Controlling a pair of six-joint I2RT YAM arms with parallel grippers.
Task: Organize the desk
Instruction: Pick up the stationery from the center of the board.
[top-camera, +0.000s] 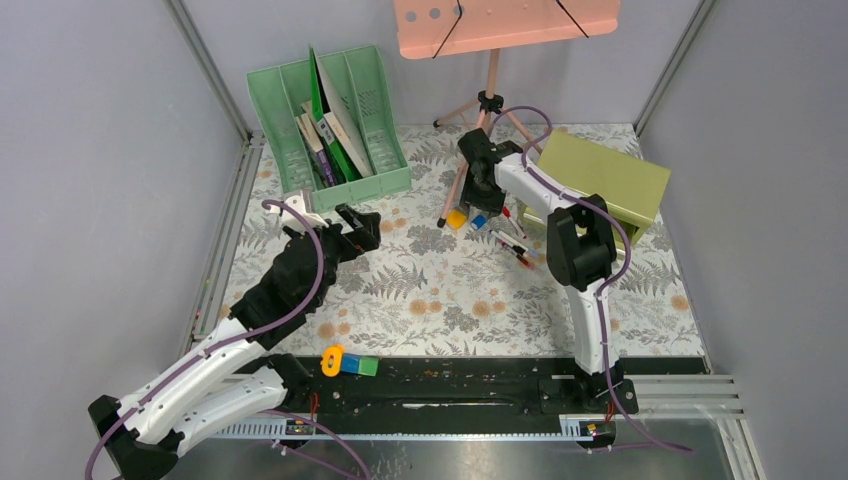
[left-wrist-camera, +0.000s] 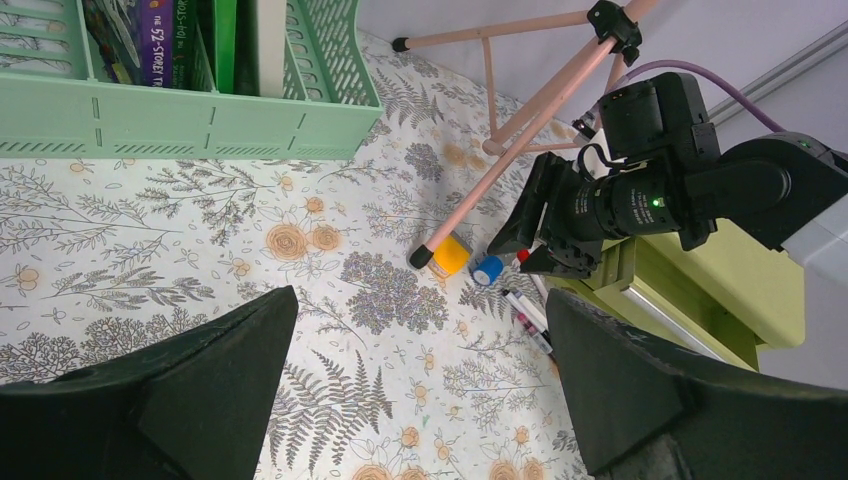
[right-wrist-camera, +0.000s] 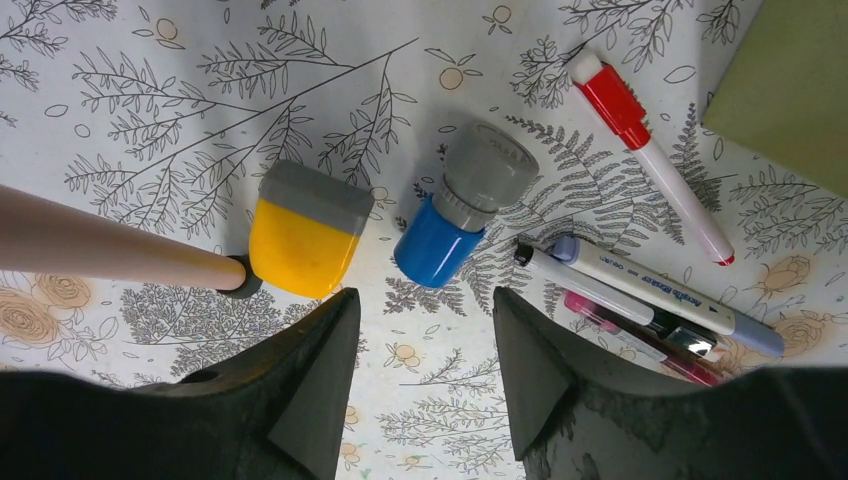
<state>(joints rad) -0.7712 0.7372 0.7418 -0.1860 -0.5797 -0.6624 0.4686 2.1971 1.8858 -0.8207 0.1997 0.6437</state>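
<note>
The desk (top-camera: 440, 290) is a flat top under a fern-and-flower cloth. A yellow bottle (top-camera: 456, 218), a blue bottle (top-camera: 480, 221) and several markers (top-camera: 512, 245) lie on it at the back right. My right gripper (top-camera: 483, 195) hangs open just above them. In the right wrist view its jaws (right-wrist-camera: 425, 300) stand apart and empty, just short of the blue bottle (right-wrist-camera: 440, 235), with the yellow bottle (right-wrist-camera: 300, 240) to the left and a red marker (right-wrist-camera: 650, 160) to the right. My left gripper (top-camera: 360, 225) is open and empty over the cloth (left-wrist-camera: 150, 250), left of centre.
A green file rack (top-camera: 330, 130) with books stands at the back left. An olive drawer box (top-camera: 605, 180) sits at the back right. A pink stand (top-camera: 490, 90) has one leg tip touching the yellow bottle. Small coloured blocks (top-camera: 345, 362) lie at the near edge.
</note>
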